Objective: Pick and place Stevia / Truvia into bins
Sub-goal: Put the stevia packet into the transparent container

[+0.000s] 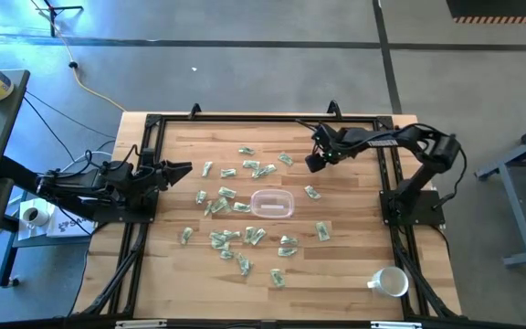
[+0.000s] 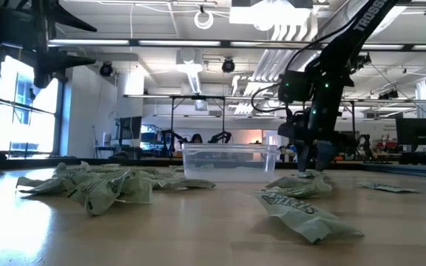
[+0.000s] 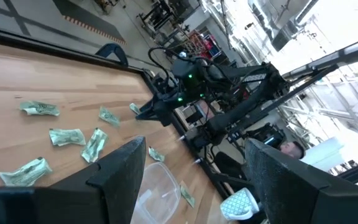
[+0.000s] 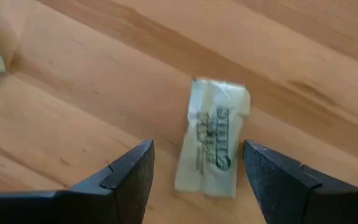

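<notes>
Several green-and-white Stevia packets (image 1: 231,238) lie flat and scattered on the wooden table around the clear plastic bin (image 1: 272,203), which stands near the table's middle. My right gripper (image 1: 316,163) hangs open beyond the bin, toward the far right, pointing steeply down. In the right wrist view one packet (image 4: 213,138) lies on the wood between and below its fingers (image 4: 132,177), untouched. My left gripper (image 1: 183,168) waits open and level at the table's left edge.
A white mug (image 1: 389,281) stands at the table's near right corner. A black frame (image 1: 153,121) runs along the table's edges. In the low view packets (image 2: 87,188) lie in front of the bin (image 2: 228,161).
</notes>
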`<state>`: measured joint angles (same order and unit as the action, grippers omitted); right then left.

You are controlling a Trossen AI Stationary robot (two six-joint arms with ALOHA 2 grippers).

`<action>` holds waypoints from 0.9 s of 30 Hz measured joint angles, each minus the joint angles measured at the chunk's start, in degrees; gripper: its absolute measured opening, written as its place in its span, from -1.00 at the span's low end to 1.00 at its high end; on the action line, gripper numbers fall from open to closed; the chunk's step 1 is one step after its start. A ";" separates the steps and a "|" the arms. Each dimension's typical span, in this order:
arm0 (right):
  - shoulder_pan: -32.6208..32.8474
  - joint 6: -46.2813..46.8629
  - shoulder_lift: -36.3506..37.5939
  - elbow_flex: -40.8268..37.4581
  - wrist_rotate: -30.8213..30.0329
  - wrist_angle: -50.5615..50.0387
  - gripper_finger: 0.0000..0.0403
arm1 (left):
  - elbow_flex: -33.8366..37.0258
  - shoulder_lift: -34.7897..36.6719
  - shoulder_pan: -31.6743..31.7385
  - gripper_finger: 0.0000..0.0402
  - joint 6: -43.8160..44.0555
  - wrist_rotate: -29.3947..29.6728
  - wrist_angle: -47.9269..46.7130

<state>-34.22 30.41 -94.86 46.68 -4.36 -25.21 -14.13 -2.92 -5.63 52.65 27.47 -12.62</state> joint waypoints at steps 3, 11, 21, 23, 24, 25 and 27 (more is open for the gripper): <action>-0.23 -0.32 -0.30 -0.10 -1.12 0.31 0.17 | 0.00 0.00 0.00 0.54 0.25 -0.01 0.00; -3.83 -2.77 -0.36 -0.25 -0.84 1.02 -0.17 | 0.00 0.02 0.00 0.54 0.32 1.30 0.00; -3.33 -5.26 -0.41 -0.27 5.88 1.36 -0.94 | 0.00 0.00 0.00 0.54 0.30 1.34 0.00; -2.48 -4.75 -0.43 -0.29 12.81 2.61 -0.90 | 0.00 0.00 0.00 0.54 0.30 1.34 -0.02; -1.44 -4.85 -0.51 -0.19 17.29 3.49 -0.91 | 0.00 0.02 0.00 0.54 0.30 1.37 -0.02; -0.11 -5.09 -0.52 0.16 21.77 4.68 -0.92 | 0.00 0.02 0.00 0.54 0.30 1.34 -0.03; 2.81 -5.68 -0.11 1.63 29.40 7.84 -0.97 | 0.00 0.00 0.00 0.54 0.32 1.35 -0.04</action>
<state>-31.41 24.73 -94.97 48.31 25.04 -17.37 -14.13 -2.92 -5.63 52.97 28.82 -12.67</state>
